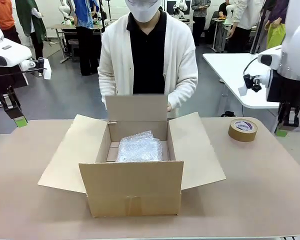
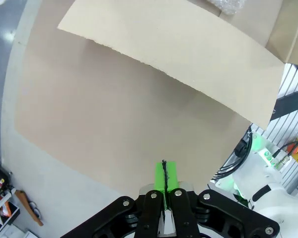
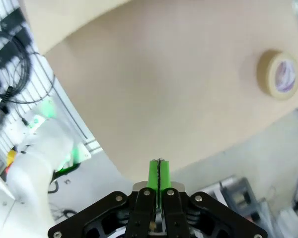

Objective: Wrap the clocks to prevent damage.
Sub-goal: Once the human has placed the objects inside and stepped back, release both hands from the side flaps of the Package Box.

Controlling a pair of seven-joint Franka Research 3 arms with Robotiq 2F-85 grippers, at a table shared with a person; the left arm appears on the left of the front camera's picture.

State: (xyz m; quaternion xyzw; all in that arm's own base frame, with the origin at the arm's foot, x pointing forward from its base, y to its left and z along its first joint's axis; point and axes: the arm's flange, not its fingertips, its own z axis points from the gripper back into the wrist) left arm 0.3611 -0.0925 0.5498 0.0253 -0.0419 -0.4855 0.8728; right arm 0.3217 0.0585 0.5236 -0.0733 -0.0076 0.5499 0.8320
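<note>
Though bubble wrap bundle point(image 1: 139, 146) lies inside box point(image 1: 132, 187), contents hidden; left pincer point(image 2: 163, 167), right pincer point(image 3: 159, 166) pressed together, empty.

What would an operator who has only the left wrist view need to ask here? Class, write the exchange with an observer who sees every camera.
Operator: My view gives me a cardboard flap over the table. What lies behind it?
Observer: An open cardboard box, with a bubble-wrapped bundle lying inside.
Operator: Is anyone at the box?
Observer: Yes, a person stands at its far side, with a hand at the edge of the upright far flap.
</note>
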